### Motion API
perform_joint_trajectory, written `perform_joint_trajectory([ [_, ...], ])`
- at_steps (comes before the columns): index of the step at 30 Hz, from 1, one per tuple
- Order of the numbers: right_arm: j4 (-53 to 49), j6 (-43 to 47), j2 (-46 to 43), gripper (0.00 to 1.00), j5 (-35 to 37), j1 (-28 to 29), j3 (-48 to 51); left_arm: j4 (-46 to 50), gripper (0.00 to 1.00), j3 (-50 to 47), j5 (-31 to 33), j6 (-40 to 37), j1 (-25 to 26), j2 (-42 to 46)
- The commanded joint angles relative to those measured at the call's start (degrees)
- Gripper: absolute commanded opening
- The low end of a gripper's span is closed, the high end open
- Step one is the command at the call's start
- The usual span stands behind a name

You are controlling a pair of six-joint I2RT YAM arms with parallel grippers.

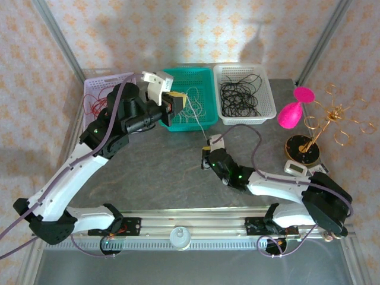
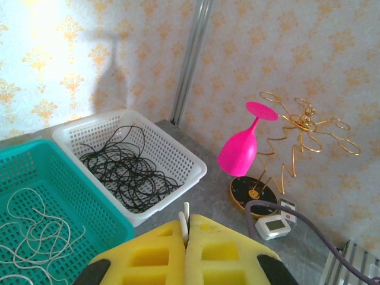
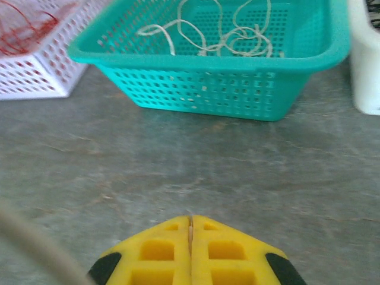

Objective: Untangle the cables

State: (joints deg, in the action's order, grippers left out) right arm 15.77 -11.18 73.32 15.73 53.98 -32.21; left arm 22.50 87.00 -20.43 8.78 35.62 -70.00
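we see the left gripper (image 2: 189, 221) clenched on a white cable (image 2: 185, 209) over the teal basket (image 3: 208, 61); the right gripper (image 3: 190, 221) is pinched shut.

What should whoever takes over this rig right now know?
Left gripper: jaws shut on a white cable, above the teal basket.
Right gripper: jaws shut, low over the table; hold unclear.
Red cables, white cables and black cables lie in separate baskets.
Done: colours look sorted.
To do: drop the held cable, which trails out toward the right gripper, into the teal basket.
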Motion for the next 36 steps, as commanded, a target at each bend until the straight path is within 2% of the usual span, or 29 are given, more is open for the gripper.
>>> perform_joint_trajectory([
  [1, -8.5, 5.2, -0.6, 0.00, 7.0, 0.3, -2.3, -0.8, 0.00, 4.1, 1.8, -2.0, -0.5, 0.0],
  [8, -11.9, 8.5, 0.1, 0.00, 10.5, 0.4, -2.7, 0.6, 0.00, 8.4, 3.8, -3.7, -1.6, -1.6],
  [15, -12.9, 7.6, 0.1, 0.00, 13.2, 0.3, -2.5, -1.1, 0.00, 10.8, 3.7, -4.0, -3.2, -3.4],
  [21, -15.4, 5.6, -0.2, 0.14, 15.1, 0.4, -3.0, -3.4, 0.00, 14.4, 3.5, -4.0, -5.5, -7.6],
  [27, -15.6, 5.2, -5.1, 0.38, 15.7, 0.4, -1.2, -7.0, 0.00, 18.3, 2.3, -2.1, -8.9, -13.4],
  [32, -14.7, 5.8, -11.7, 0.43, 17.0, -0.6, 0.8, -9.9, 0.00, 21.1, -0.3, -2.6, -10.3, -19.1],
  [36, -14.8, 6.2, -16.5, 0.44, 15.5, -3.3, 1.0, -12.6, 0.00, 22.3, 0.3, -3.4, -11.9, -23.4],
])
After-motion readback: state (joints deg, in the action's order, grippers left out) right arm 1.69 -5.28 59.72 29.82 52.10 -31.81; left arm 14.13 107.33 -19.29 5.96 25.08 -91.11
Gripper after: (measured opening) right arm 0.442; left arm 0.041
